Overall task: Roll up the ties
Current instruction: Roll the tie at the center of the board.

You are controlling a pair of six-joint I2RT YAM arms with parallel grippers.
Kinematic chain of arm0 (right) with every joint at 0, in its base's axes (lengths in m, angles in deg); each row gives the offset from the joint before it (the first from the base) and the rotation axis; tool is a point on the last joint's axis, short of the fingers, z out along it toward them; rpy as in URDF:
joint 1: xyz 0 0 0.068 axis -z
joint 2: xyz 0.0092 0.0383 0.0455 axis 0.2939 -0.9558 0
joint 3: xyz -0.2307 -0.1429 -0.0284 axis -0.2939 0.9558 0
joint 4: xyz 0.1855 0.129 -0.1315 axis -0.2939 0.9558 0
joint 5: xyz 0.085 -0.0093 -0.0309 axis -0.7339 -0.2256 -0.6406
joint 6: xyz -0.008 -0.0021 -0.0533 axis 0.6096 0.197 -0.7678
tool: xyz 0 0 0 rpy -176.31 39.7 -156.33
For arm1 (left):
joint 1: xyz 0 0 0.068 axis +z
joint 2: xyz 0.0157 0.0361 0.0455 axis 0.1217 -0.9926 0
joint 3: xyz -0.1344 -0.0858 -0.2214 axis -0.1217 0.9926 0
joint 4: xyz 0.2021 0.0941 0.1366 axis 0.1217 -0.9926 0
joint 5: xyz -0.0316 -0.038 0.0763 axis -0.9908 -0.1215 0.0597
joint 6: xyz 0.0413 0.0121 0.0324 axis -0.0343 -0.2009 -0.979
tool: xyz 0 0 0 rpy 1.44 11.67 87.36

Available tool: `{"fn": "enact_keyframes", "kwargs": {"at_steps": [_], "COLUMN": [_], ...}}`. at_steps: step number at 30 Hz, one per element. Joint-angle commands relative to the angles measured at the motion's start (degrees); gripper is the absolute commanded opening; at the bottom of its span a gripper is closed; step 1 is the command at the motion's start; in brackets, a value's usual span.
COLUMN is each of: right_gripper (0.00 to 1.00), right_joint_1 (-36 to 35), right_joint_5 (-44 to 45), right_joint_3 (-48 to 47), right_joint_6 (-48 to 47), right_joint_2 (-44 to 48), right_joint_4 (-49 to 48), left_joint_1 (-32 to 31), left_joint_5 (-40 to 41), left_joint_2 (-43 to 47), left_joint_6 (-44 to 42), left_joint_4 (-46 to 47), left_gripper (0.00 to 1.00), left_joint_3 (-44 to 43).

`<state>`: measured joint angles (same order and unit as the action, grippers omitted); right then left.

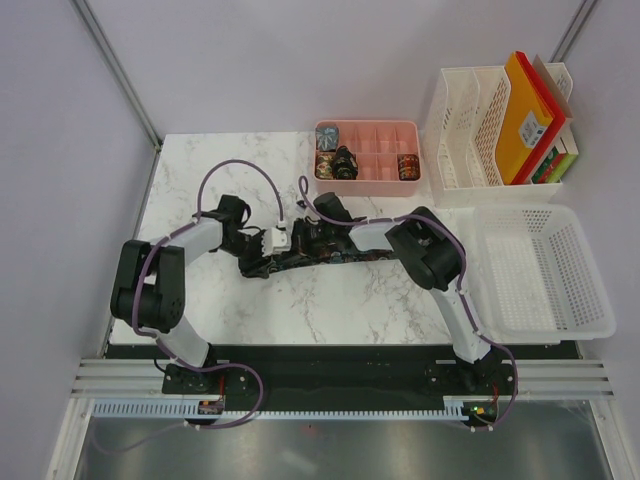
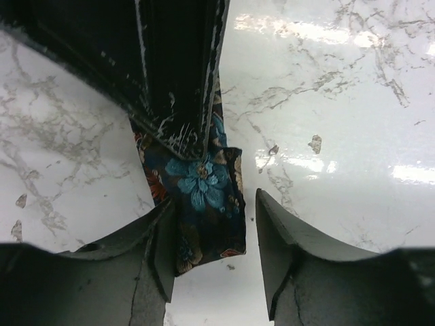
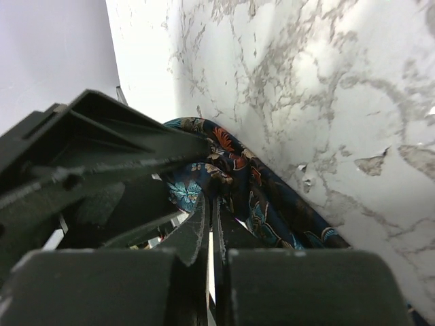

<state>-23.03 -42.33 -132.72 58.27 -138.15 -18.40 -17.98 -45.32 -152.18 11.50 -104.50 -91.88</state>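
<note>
A dark floral tie (image 1: pixel 300 263) lies as a strip across the middle of the marble table, between both arms. In the left wrist view its cut end (image 2: pixel 204 193), with a blue flower, rests between my left gripper (image 2: pixel 214 251), whose jaws stand open; the cloth touches only the left finger. My left gripper (image 1: pixel 283 240) and right gripper (image 1: pixel 306 232) meet over the tie's left part. The right gripper (image 3: pixel 211 200) is shut, its tips pinching a fold of the tie (image 3: pixel 272 200); its dark fingers (image 2: pixel 170 81) press down on the strip.
A pink compartment tray (image 1: pixel 385 183) at the back holds four rolled ties (image 1: pixel 343 162). At the right stand a white mesh basket (image 1: pixel 545 300) and a white file holder (image 1: pixel 465 130) with orange and yellow folders (image 1: pixel 525 115). A wall runs along the table's left edge.
</note>
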Motion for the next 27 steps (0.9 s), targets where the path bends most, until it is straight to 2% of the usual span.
{"fn": "enact_keyframes", "kwargs": {"at_steps": [1,6,18,23,27], "right_gripper": [0.00,0.00,0.00,0.00,0.00], "right_joint_1": [1.80,2.68,3.73,3.73,3.12], "right_joint_5": [3.12,3.21,4.79,5.15,5.32], "right_joint_3": [-0.90,-0.55,-0.20,-0.73,-0.73], "right_joint_6": [-3.82,-4.26,-4.87,-5.13,-5.05], "right_joint_2": [-2.60,-3.65,-5.50,-5.94,-6.03], "right_joint_4": [3.39,4.62,8.22,9.37,9.80], "left_joint_1": [2.81,4.04,3.16,0.61,0.08], "left_joint_5": [-1.53,-3.29,-4.61,-2.76,-2.06], "left_joint_2": [2.91,4.23,1.33,1.16,0.72], "left_joint_6": [2.11,2.20,3.87,0.09,0.35], "left_joint_4": [-0.14,0.12,7.24,7.24,7.16], "left_gripper": [0.56,0.59,0.68,0.68,0.61], "left_joint_3": [-0.74,-0.65,-1.88,0.23,0.23]}}
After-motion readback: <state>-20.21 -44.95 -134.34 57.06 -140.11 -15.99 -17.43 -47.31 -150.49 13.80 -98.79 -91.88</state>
